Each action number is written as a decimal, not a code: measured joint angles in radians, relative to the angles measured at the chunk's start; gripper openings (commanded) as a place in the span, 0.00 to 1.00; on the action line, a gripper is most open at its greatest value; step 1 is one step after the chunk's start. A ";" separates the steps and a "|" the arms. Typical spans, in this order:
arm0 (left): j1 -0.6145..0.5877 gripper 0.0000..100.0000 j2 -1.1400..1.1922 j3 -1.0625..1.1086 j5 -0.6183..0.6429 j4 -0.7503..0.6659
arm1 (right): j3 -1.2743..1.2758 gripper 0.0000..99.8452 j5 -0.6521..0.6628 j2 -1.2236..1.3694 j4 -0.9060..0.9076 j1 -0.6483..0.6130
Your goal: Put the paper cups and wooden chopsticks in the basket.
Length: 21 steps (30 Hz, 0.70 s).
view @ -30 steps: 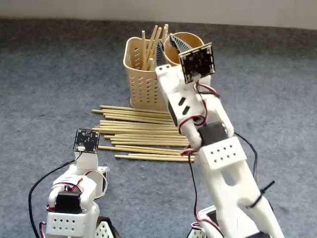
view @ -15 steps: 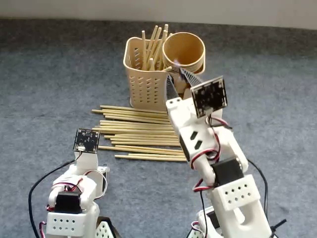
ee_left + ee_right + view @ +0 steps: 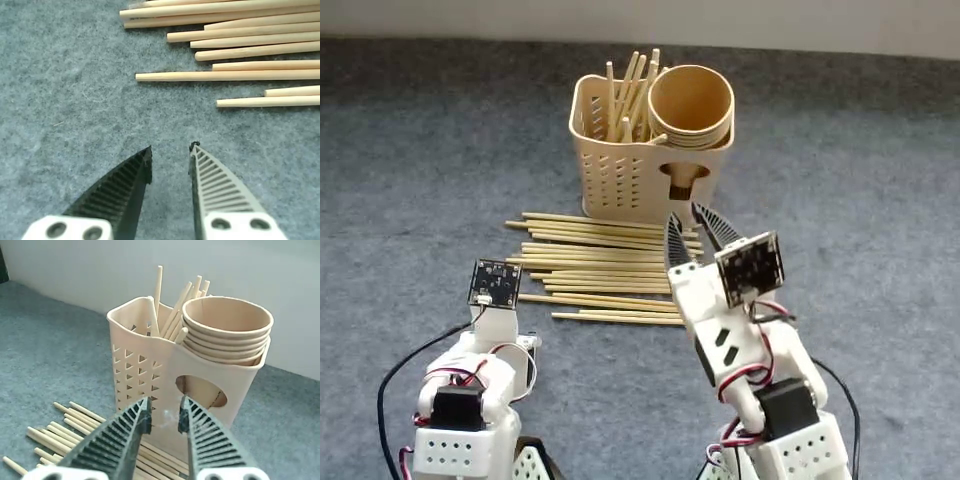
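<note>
The left gripper (image 3: 170, 152) hangs released and empty over grey carpet (image 3: 65, 90), near the row of loose pale wooden chopsticks (image 3: 600, 270). Behind them the cream perforated plastic basket (image 3: 610, 185) holds more upright chopsticks (image 3: 632, 85) and stacked brown paper cups (image 3: 691, 100). The right gripper (image 3: 692, 228), slightly parted and empty, hangs just before the basket.

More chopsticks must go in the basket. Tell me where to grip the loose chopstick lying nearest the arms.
Take the nearest chopstick near mid-length, bringing the left tool straight down and closing across the shaft. It lies flat on the carpet at the pile's near edge, so that side looks free.
</note>
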 measured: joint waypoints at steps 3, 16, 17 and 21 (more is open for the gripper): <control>0.000 0.14 0.000 0.000 0.000 0.000 | 0.100 0.11 0.000 -0.115 0.000 0.006; 0.000 0.14 0.000 0.000 0.000 0.000 | 0.285 0.11 0.000 -0.302 0.057 0.226; 0.000 0.14 0.000 0.000 0.000 0.000 | 0.285 0.11 0.000 -0.304 0.091 0.242; 0.048 0.13 0.000 0.000 0.000 0.000 | 0.285 0.11 0.000 -0.304 0.267 0.252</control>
